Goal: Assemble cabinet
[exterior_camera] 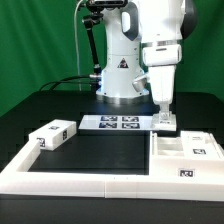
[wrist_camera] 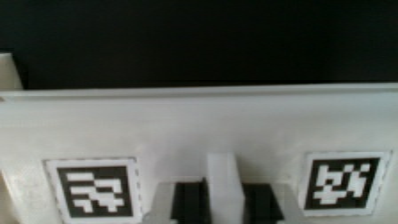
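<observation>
My gripper (exterior_camera: 163,110) points straight down at the exterior view's right, onto a white tagged cabinet part (exterior_camera: 166,123) just behind the cabinet body (exterior_camera: 186,152). In the wrist view its two black fingers (wrist_camera: 187,202) stand on either side of a thin upright white rib (wrist_camera: 224,170) of that part (wrist_camera: 196,125), with no gap showing. A black-and-white tag (wrist_camera: 95,188) lies on one side of the rib and another tag (wrist_camera: 343,180) on the other. A small white drawer block (exterior_camera: 55,134) with tags lies at the exterior view's left.
The marker board (exterior_camera: 120,122) lies flat in front of the arm's base (exterior_camera: 118,80). A long white rail (exterior_camera: 90,182) runs across the black table. Green backdrop behind.
</observation>
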`<state>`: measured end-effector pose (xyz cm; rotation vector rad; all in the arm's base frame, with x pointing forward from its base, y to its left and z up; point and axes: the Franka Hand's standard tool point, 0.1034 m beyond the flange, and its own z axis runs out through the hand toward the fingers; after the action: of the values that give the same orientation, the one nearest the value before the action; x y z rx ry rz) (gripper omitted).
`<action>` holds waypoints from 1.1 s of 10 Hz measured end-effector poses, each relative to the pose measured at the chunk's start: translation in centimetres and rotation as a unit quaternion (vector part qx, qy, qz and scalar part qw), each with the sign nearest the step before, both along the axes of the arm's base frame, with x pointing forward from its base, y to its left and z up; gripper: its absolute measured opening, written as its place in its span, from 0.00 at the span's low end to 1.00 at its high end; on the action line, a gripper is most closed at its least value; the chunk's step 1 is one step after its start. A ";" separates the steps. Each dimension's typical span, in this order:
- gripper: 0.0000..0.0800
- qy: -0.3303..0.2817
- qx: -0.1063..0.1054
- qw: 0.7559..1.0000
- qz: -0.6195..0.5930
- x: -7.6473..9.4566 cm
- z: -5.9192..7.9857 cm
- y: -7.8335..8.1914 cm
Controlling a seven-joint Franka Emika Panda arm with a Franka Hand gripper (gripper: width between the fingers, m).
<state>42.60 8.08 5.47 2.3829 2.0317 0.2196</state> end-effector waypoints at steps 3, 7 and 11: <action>0.09 0.000 -0.002 1.000 0.001 1.2 0.2 -0.1; 0.09 0.002 -0.002 1.000 0.000 1.3 0.2 -0.2; 0.09 0.004 -0.005 1.000 -0.004 3.3 0.6 -0.5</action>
<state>45.88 7.58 6.09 2.3898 2.0213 0.2012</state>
